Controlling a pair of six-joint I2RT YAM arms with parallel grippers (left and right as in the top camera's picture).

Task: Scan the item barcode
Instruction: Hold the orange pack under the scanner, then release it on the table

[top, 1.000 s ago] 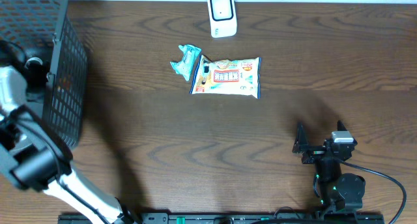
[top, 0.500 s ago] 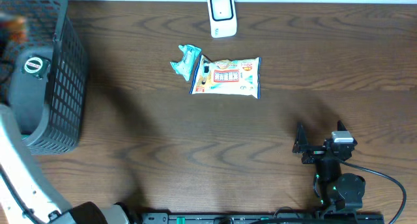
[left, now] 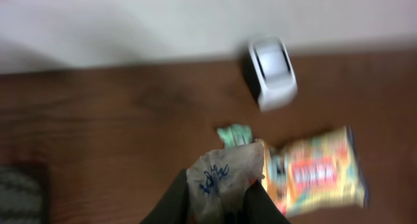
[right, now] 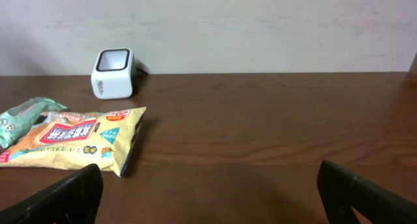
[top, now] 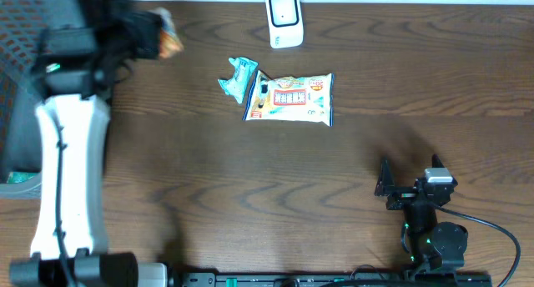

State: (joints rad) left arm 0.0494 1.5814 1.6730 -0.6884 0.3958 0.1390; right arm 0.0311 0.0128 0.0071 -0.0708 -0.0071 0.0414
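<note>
The item to be scanned is a small crinkled packet (left: 223,177), pale with blue marks on its wrapper, and the left gripper (left: 218,208) is clenched on it, one dark finger on each side. From overhead the packet (top: 168,39) is only a blur of orange and white, held up over the far left part of the table (top: 250,195), well to the left of the barcode scanner (top: 284,19). Which face of it carries the barcode I cannot tell.

The scanner is a small white box with a dark window, standing at the table's far edge against the wall. Near it, toward the middle, a yellow snack bag (top: 290,98) lies flat with its printed face up. A small teal packet (top: 239,77) lies at its left end, touching or slightly overlapping it.

The left arm's white link runs down the left side and covers much of a dark mesh basket (top: 15,128) standing at the table's left end.

Far off at the near right, the right gripper (top: 407,180) rests low by the table's front edge, its jaws spread wide with nothing between them.

The tabletop is dark brown with a strong wood grain. Behind it is a plain, pale wall (right: 260,22).
</note>
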